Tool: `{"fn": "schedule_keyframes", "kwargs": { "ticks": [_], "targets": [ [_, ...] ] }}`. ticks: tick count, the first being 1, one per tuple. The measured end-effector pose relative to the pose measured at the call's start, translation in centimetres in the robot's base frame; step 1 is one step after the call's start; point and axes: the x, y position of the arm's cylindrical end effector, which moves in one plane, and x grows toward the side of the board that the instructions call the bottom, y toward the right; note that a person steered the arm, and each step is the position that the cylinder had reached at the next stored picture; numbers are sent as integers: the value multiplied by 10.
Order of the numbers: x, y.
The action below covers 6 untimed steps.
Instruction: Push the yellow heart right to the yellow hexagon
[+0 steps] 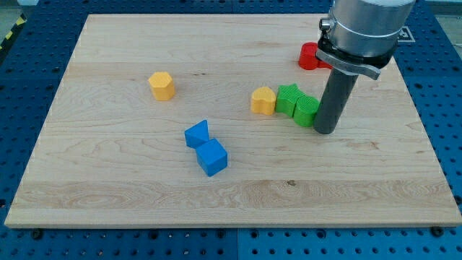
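Note:
The yellow heart (263, 100) lies right of the board's middle. It touches a green star (288, 97) on its right. The yellow hexagon (162, 85) lies alone far to the left, toward the view's top. My tip (325, 131) rests on the board at the right side of a second green block (307, 111), touching it or nearly so. The two green blocks lie between my tip and the heart.
Two blue blocks lie below the middle, one (196, 134) touching the other (212, 157). A red block (311, 56) sits near the view's top right, partly hidden behind the arm. The wooden board (108, 180) lies on a blue perforated table.

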Motion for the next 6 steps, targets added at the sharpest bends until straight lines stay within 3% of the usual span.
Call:
{"fn": "schedule_keyframes", "kwargs": {
  "ticks": [1,4,6],
  "targets": [
    [3,3],
    [10,-66],
    [-18,-65]
  ]
}}
